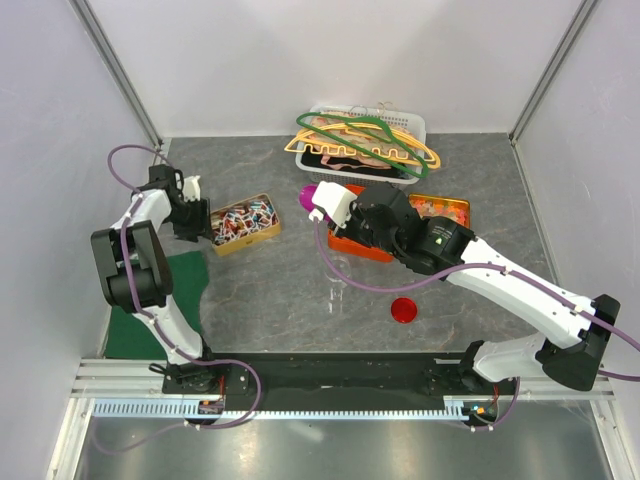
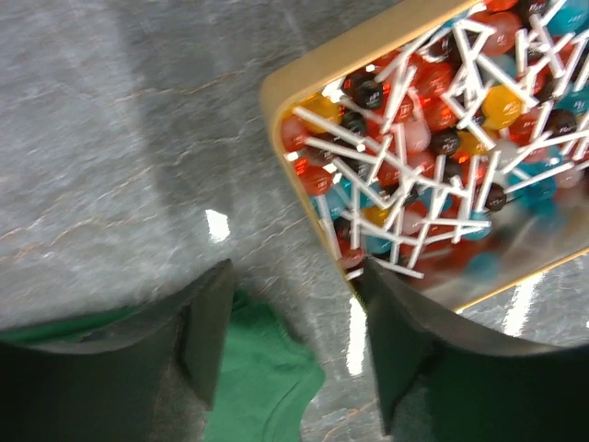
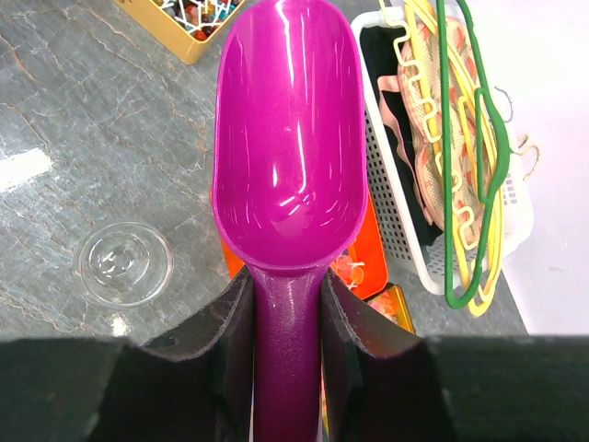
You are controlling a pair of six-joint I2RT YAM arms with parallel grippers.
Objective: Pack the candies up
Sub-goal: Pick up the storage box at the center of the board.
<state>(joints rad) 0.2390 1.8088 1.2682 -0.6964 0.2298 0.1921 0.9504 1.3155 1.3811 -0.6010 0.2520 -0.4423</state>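
Top external: left pincer (image 1: 203, 222) agape, empty, at edge of candy tin (image 1: 250, 243); right pincer (image 1: 320, 205) tight around scoop (image 1: 307, 193).

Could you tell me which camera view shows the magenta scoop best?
The right wrist view: the scoop fills it, bowl empty, handle clamped in the right gripper. The top external view shows only its magenta tip; the left wrist view, none.
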